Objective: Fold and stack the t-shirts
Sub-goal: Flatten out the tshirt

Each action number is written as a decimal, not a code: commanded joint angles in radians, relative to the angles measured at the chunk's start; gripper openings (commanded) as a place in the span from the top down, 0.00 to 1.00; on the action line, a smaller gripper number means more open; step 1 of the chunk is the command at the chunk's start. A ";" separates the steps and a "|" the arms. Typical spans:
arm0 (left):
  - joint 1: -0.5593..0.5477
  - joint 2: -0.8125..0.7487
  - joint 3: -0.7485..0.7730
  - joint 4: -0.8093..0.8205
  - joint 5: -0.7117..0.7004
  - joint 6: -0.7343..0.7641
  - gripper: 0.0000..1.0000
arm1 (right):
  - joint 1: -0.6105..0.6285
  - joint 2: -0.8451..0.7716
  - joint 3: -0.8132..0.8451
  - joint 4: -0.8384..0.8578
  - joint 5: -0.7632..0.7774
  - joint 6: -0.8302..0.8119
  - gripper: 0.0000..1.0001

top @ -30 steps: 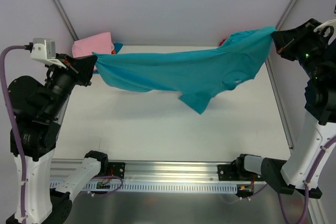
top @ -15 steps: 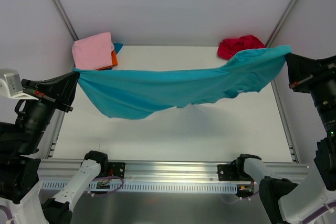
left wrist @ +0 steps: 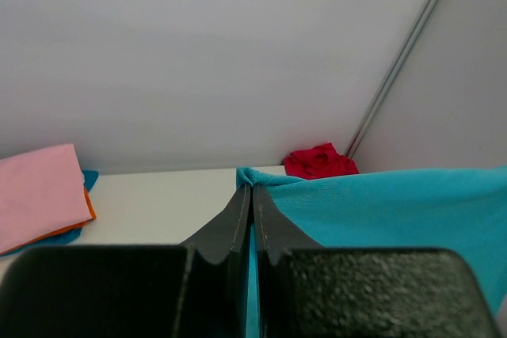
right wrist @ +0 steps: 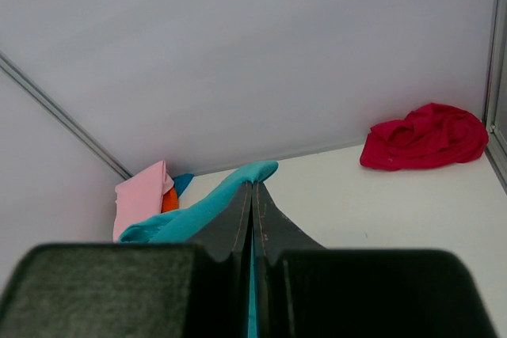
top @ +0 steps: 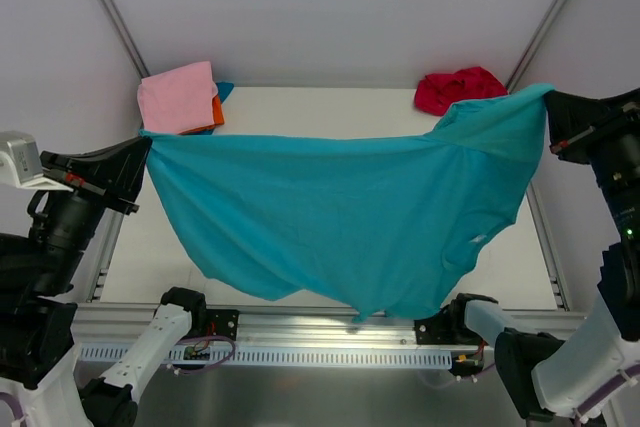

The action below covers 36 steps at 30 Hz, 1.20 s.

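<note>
Holding teal t-shirt [top: 340,217] aloft between left pincer [top: 147,148] and right pincer [top: 548,109].

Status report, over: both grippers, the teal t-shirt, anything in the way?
Left gripper and right gripper shut on teal cloth t-shirt, one edge each. Shirt hangs spread between them. Crumpled red t-shirt, folded pink t-shirt at far corners, not blocking.

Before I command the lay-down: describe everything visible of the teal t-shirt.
The teal t-shirt is plain soft cloth, spread wide and hanging above the table. The left hand pinches one upper corner, the right hand the other, both shut on it. Its top edge sags between them; the lower edge droops toward the near rail. A small white label shows toward the right arm's end.
</note>
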State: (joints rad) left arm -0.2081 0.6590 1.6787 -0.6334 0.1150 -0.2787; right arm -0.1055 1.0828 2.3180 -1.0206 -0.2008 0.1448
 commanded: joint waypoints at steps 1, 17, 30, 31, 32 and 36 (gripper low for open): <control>0.004 0.039 -0.057 0.070 -0.029 0.024 1.00 | 0.004 0.071 -0.043 0.079 0.047 -0.019 1.00; 0.004 0.379 -0.522 0.434 -0.060 -0.017 1.00 | 0.004 0.488 -0.569 0.467 0.000 0.007 1.00; 0.004 0.815 -0.508 0.721 -0.072 0.038 1.00 | 0.018 0.856 -0.434 0.631 -0.042 0.024 1.00; 0.004 0.841 -0.511 0.756 -0.078 0.041 1.00 | 0.021 0.859 -0.437 0.646 -0.038 0.022 1.00; 0.004 0.853 -0.517 0.774 -0.093 0.050 1.00 | 0.023 0.861 -0.437 0.658 -0.034 0.022 1.00; 0.003 0.875 -0.573 0.897 -0.153 0.078 0.68 | 0.038 0.859 -0.434 0.726 -0.009 0.010 0.97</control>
State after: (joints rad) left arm -0.2081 1.5497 1.1168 0.0921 0.0299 -0.2382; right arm -0.0814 1.9614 1.8317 -0.3935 -0.2302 0.1642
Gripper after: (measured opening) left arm 0.210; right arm 0.025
